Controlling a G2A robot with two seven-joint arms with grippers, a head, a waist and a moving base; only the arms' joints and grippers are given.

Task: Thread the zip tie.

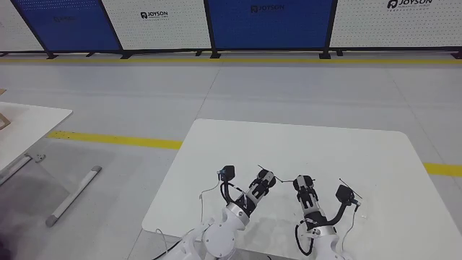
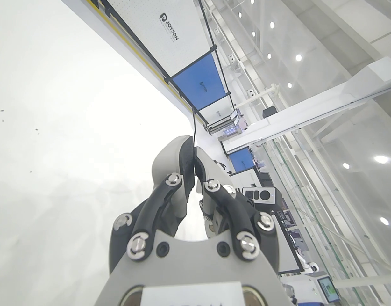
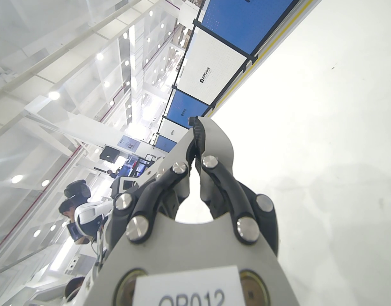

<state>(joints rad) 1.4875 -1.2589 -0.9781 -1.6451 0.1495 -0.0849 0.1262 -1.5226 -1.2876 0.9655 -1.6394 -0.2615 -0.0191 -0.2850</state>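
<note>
The zip tie (image 1: 283, 180) is a thin black strip held above the white table (image 1: 303, 144) near its front edge, spanning the short gap between my two grippers. My left gripper (image 1: 266, 178) is shut on it. In the left wrist view the strip (image 2: 194, 125) sticks out straight past the closed fingertips of that gripper (image 2: 194, 149). My right gripper (image 1: 303, 183) stands close beside the left one, tips facing it. It is also shut (image 3: 195, 128), with a small black end of the zip tie (image 3: 193, 120) showing at its tips.
The table's far and side parts are bare white surface (image 1: 339, 152). Its left edge (image 1: 167, 180) drops to a grey floor with a yellow line (image 1: 115, 140). Another white table (image 1: 29, 126) stands at the far left. Blue and white panels (image 1: 267, 7) line the back.
</note>
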